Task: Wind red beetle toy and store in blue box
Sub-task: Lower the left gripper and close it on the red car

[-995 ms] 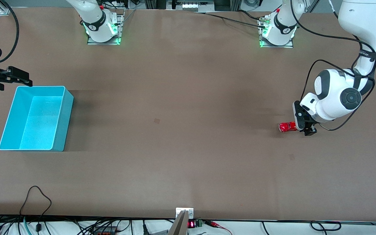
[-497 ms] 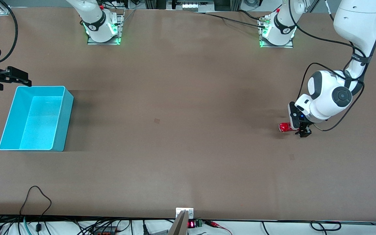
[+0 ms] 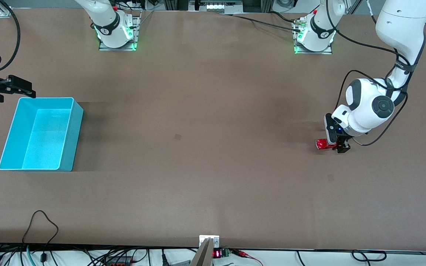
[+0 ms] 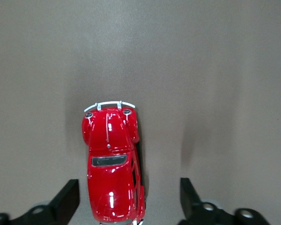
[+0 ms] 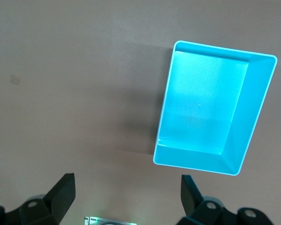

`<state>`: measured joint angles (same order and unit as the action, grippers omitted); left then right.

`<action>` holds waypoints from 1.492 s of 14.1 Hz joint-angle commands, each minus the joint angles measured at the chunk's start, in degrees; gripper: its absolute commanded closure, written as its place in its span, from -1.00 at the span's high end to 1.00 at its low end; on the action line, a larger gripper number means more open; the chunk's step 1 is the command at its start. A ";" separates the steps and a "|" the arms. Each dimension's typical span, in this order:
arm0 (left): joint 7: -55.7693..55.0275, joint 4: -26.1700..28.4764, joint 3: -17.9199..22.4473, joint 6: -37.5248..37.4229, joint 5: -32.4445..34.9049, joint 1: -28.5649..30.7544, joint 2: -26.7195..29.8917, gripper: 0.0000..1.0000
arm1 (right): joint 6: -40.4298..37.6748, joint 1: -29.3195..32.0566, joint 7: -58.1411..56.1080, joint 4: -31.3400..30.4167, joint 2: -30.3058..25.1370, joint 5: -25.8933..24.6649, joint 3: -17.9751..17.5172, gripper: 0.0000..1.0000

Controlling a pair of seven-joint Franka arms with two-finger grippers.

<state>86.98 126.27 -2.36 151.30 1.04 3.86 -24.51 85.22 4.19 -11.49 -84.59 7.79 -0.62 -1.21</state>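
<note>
Red beetle toy (image 3: 323, 144) is sitting on the table (image 3: 205, 147) toward the left arm's end, wheels down, well apart from the blue box (image 3: 41, 133), which is standing at the right arm's end with nothing showing inside it.

Left gripper (image 3: 340, 145) is positioned low over the toy's rear half. In the left wrist view the toy (image 4: 112, 164) is lying lengthwise between the fingers (image 4: 68, 199), which are spread wide and not touching it. The car is sitting off-centre in the gap, close to one finger, with a clear space to the other.

Right gripper (image 3: 17, 87) is waiting, hovering by the box's edge farther from the front camera; its wrist view is looking down into the box (image 5: 215, 112), and its fingers (image 5: 61, 192) are also spread, holding nothing.

Judgement: the pick-up is in hand; winding and storing are not yet done.

Risks from here:
- Off-centre toy: the near finger is likely to touch first on closing and push or swing the car, giving a skewed grip.
- Glossy, rounded body: the pads may slide up the curve and squeeze the car out.
- Free wheels: any nudge along its length could set it rolling out of the gap.
- Gripping over the rear may hinder the wheels, making winding by pull-back harder.
</note>
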 commanded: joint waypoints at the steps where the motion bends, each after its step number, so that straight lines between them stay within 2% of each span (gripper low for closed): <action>1: 0.83 0.99 -0.63 1.27 1.07 0.80 0.60 0.54 | -0.49 0.21 0.50 -0.22 -0.49 -0.08 -0.10 1.00; 2: 1.09 0.99 -0.63 1.62 1.15 0.80 0.60 0.46 | -0.58 0.21 0.50 -0.22 -0.49 -0.08 -0.10 1.00; 3: 1.18 0.99 -0.63 1.80 1.07 0.80 0.60 0.15 | -0.49 0.21 0.41 -0.22 -0.49 -0.08 -0.10 1.00; 4: 1.27 0.99 -0.63 1.80 1.15 0.80 0.60 -0.01 | -0.58 0.12 0.41 -0.22 -0.49 -0.17 -0.10 1.00; 7: 1.35 0.99 -0.63 1.80 1.16 0.80 0.60 -0.23 | -0.67 0.30 0.15 -0.22 -0.49 -0.17 -0.10 1.00; 21: 4.26 0.99 -0.81 1.37 1.24 0.80 -0.80 -0.25 | -0.76 0.12 0.41 -0.22 -0.49 -0.17 -0.10 1.00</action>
<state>90.27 126.38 -2.52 152.47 1.06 3.86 -24.44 85.04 4.21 -11.49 -84.59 7.79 -0.62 -1.21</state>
